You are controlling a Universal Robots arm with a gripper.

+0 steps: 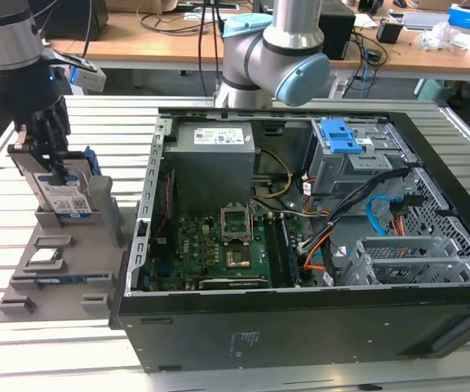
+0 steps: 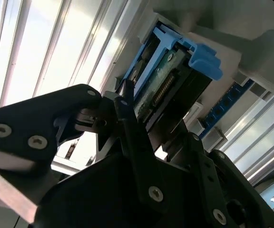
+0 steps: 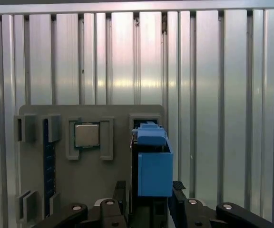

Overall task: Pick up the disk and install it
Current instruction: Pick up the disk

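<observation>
While the disk stands on edge in a slot of the grey fixture tray, the tool is open around its upper end. The disk's lower end sits in the slot. Its white-and-blue label side faces the exterior camera, and the blue carrier bracket runs round the edge.

In both wrist views the black fingers stand on either side of the disk with a visible gap. The blue bracket end is between them. The second wrist view shows the disk's connector edge and a blue tab at the far end, with one finger on each side.

On the tray next to the disk slot, a small square silver chip lies in its own recess. A thin blue module sits in a slot further along.

The tray rests on the slatted aluminium tabletop, at the exterior view's left. An open computer case is just beside it on the exterior view's right. Inside are the motherboard, the power supply and a grey drive cage with a blue latch. The arm base stands behind the case.
</observation>
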